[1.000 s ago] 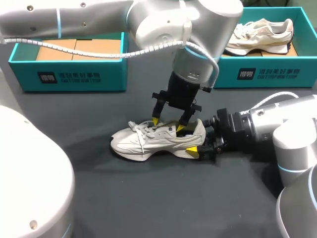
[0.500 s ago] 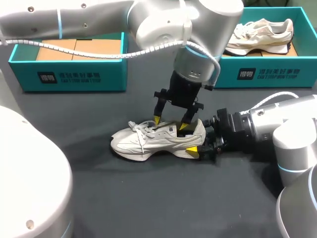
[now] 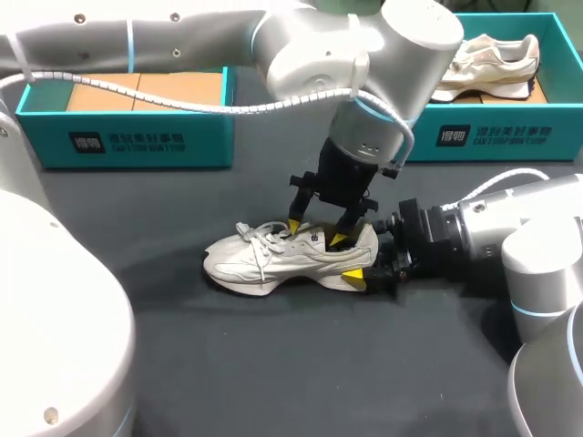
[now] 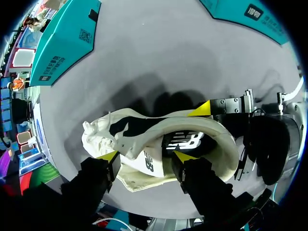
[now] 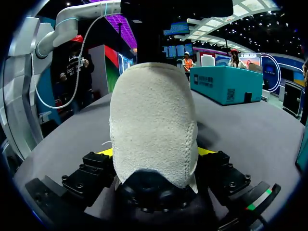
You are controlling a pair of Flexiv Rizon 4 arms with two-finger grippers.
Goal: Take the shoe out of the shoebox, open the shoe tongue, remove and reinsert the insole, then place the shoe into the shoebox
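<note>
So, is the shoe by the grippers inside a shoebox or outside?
Outside: the shoe stands upright on its sole on the dark table, not in any box.

**Two arms meet at mid-frame**

The left arm [image 3: 182, 36] crosses from upper left to centre. The left gripper [image 3: 316, 232] points down, fingers spread. The right arm [image 3: 492, 228] lies low from the right, and the right gripper [image 3: 367, 262] is clamped on the shoe [image 3: 273, 259] heel.
</note>
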